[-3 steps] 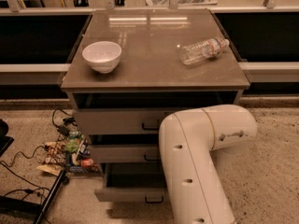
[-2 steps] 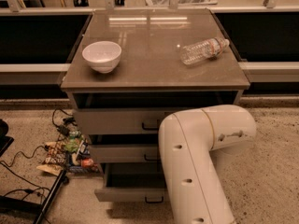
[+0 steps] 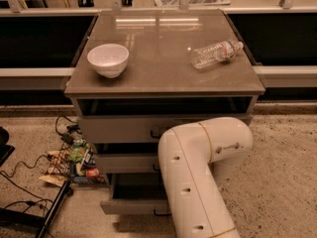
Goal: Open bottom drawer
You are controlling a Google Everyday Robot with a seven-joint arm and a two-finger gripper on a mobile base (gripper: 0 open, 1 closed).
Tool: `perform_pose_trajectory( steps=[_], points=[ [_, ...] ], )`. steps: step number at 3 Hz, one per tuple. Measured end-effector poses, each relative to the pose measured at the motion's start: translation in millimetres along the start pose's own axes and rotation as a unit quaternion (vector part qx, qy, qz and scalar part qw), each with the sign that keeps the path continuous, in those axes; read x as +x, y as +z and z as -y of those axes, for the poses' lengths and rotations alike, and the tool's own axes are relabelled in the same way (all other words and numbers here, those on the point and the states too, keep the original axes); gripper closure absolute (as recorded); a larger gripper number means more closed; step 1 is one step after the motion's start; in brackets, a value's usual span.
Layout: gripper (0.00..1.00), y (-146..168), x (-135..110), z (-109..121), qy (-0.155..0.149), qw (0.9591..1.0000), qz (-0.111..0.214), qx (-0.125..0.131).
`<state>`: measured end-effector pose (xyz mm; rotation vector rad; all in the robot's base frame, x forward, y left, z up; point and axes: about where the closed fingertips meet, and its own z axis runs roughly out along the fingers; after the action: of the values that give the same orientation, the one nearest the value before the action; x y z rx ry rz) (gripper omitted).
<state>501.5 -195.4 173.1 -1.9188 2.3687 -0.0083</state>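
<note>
Three drawers are stacked: top drawer [image 3: 116, 129], middle drawer [image 3: 126, 163], bottom drawer [image 3: 131, 206]. The tabletop [image 3: 158, 76] carries one white bowl [image 3: 108, 59] and one plastic bottle [image 3: 216, 53]. One white arm [image 3: 198, 177] hides the gripper.

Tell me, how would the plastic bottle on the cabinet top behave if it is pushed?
The bottle lies on its side, so it would probably roll. It looks clear, maybe empty, so it is likely light and easily squeezed. The gripper is out of sight, hidden behind the arm.

Bowl [image 3: 108, 59] left, bottle [image 3: 216, 53] right on cabinet [image 3: 163, 81]; end effector hidden behind arm [image 3: 198, 182].
</note>
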Motion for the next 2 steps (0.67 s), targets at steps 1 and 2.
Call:
perform_pose_trajectory(
  steps=[1,2],
  points=[
    [0.0,2,1,-1,0.0,1.0,-0.003,-0.002],
    [0.14,9,-1,-12,0.004,0.9998,-0.008,-0.015]
  ],
)
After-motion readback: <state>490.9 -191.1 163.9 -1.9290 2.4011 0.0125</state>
